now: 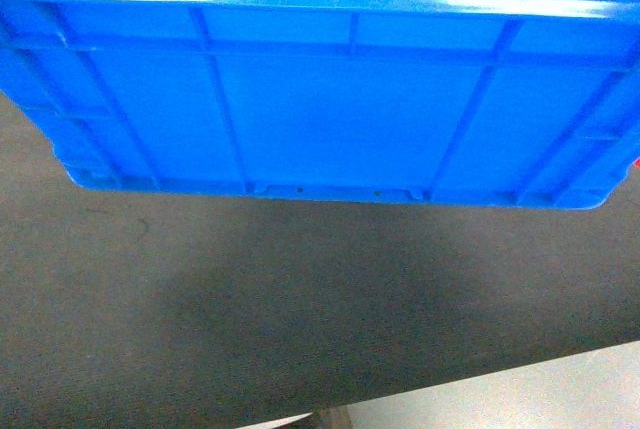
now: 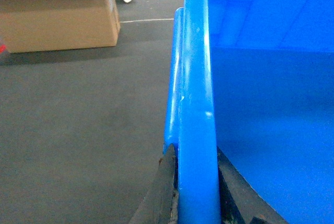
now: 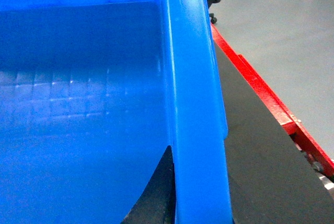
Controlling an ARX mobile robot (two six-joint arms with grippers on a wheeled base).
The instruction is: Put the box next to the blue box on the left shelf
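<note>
Both tools are clamping opposite rims of the box, the left tool and right tool each straddling its wall, carrying it above a dark surface. With no shelf in view, the carry appears mid-transit; the next move is calling for locating the roller rack ahead of the tools.

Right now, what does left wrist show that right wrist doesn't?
Left wrist only: a cardboard box on the dark surface, and the left claw with a finger on each side of the crate rim.

Right wrist only: a red frame rail, pale floor beyond, and one finger of the right claw inside the wall.

Both: the crate's rim and empty interior.
</note>
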